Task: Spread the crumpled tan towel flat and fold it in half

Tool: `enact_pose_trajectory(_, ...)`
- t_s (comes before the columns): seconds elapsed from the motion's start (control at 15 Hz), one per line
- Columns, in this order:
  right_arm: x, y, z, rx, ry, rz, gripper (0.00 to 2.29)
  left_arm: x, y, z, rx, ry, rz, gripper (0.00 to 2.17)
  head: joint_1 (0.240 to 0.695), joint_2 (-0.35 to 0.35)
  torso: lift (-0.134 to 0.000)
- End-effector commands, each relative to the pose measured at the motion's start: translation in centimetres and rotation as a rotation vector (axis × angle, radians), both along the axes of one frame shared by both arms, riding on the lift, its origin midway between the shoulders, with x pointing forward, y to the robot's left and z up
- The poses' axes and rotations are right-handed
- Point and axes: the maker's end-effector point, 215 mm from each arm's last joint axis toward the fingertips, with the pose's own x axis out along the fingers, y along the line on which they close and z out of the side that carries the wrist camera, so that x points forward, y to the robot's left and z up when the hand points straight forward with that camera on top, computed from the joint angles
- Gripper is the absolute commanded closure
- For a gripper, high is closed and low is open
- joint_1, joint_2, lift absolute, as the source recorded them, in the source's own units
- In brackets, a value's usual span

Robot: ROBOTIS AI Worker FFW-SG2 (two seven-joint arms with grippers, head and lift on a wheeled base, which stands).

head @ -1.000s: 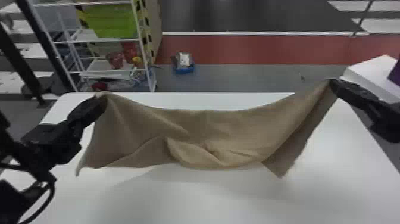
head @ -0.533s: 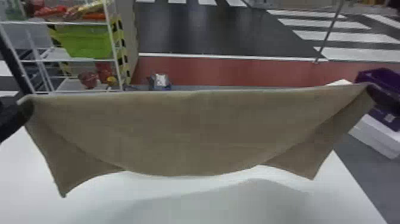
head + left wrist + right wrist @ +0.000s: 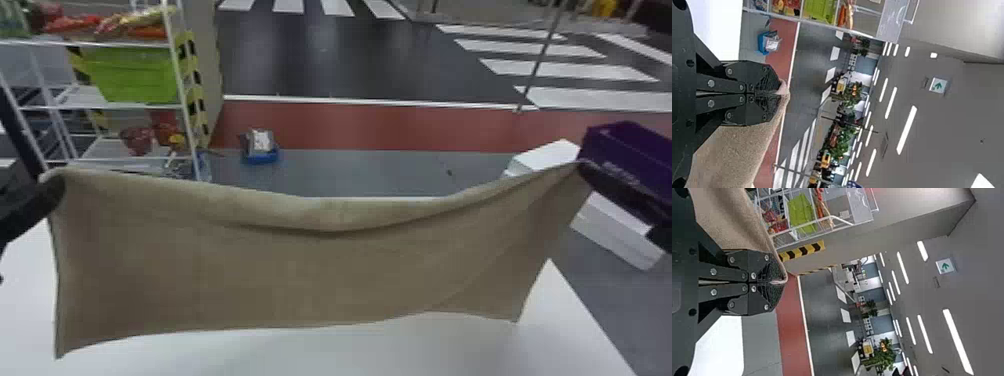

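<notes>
Hanging wide, tan towel (image 3: 310,275), top edge (image 3: 280,202) sagging, white table (image 3: 360,352) below.

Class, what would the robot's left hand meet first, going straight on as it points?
Beyond the tan towel gripped by the left hand, the way looks free over the floor, though depth is unclear.

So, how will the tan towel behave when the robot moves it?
The towel is likely floppy: its top edge sags between the closed jaws. It seems thin where pinched, so perhaps light. It may swing easily, because only its upper corners are held.
</notes>
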Motion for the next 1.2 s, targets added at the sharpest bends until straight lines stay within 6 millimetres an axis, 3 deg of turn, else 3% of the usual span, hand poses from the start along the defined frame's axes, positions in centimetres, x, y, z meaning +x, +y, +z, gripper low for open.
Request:
enact_pose_trajectory(0.0,0.9,1.6,-1.0,-0.001,-0.001,0.017,2.13,0.5,-1.0,-1.7,-0.007,0.03,-0.029,1.66,0.582,-0.103,-0.124)
enact_pose_trajectory(0.07,0.9,2.0,-1.1,0.006,-0.009,0.017,2.13,0.1,-1.9,-2.1,-0.021,0.03,-0.08,1.66,0.588,-0.098,-0.124)
enact_pose_trajectory(0.2,0.0,1.8,-2.7,-0.012,-0.005,0.008,2.13,-1.1,-2.1,-5.0,-0.015,0.089,-0.099,1.66,0.596,-0.101,-0.124)
enact_pose_trajectory(0.33,-0.4,0.5,-4.9,-0.042,0.019,-0.022,2.13,-2.4,-1.3,-10.8,0.01,0.252,-0.097,1.66,0.628,-0.107,-0.124)
enact_pose_trajectory(0.53,-1.5,-1.2,-7.2,-0.079,0.012,-0.057,2.13,-4.9,-2.4,-18.1,0.081,0.439,-0.135,1.66,0.695,-0.12,-0.124)
enact_pose_trajectory(0.73,-1.7,-3.1,-8.9,-0.091,0.008,-0.091,2.13,-8.0,-4.4,-23.0,0.15,0.562,-0.208,1.61,0.695,-0.16,-0.124)
enact_pose_trajectory(0.93,-1.8,-4.9,-10.0,-0.131,0.033,-0.134,2.13,-8.9,-3.8,-24.6,0.24,0.622,-0.204,1.29,0.695,-0.205,-0.124)
enact_pose_trajectory(1.13,-1.6,-6.4,-11.1,-0.143,0.065,-0.149,2.13,-8.6,0.3,-23.4,0.247,0.611,-0.111,1.02,0.695,-0.218,-0.124)
